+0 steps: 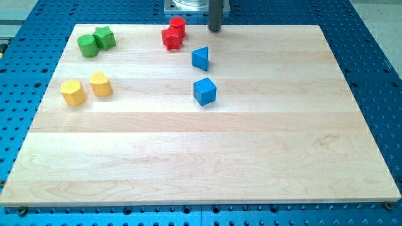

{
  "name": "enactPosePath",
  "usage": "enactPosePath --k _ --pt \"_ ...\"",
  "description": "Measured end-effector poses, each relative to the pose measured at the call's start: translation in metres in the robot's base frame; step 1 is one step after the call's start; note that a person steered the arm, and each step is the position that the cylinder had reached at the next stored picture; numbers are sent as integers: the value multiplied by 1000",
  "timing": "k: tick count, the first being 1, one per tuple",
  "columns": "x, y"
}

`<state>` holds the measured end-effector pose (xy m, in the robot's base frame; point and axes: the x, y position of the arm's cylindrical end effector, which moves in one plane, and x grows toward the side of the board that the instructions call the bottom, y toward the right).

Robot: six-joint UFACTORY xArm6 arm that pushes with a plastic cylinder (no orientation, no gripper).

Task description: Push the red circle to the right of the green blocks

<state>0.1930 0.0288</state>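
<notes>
The red circle [178, 24] stands at the view's top centre, touching a red star-like block [171, 38] just below-left of it. The green circle [87, 45] and green star-like block [105, 37] sit together at the top left. My tip [215, 29] is at the board's top edge, to the right of the red circle, about a block's width away and not touching it.
A blue triangular block [200, 58] and a blue cube [205, 91] lie below my tip. Two yellow blocks [73, 92] [100, 83] sit at the left. The wooden board [207, 163] rests on a blue perforated table [377, 37].
</notes>
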Motion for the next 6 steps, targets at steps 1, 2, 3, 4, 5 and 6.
enactPosePath --k 1,2,3,4,5,6 --pt "0 -27" --pt "1 -77" --pt "-1 -126" --pt "0 -153" --pt "21 -167" --pt "43 -167"
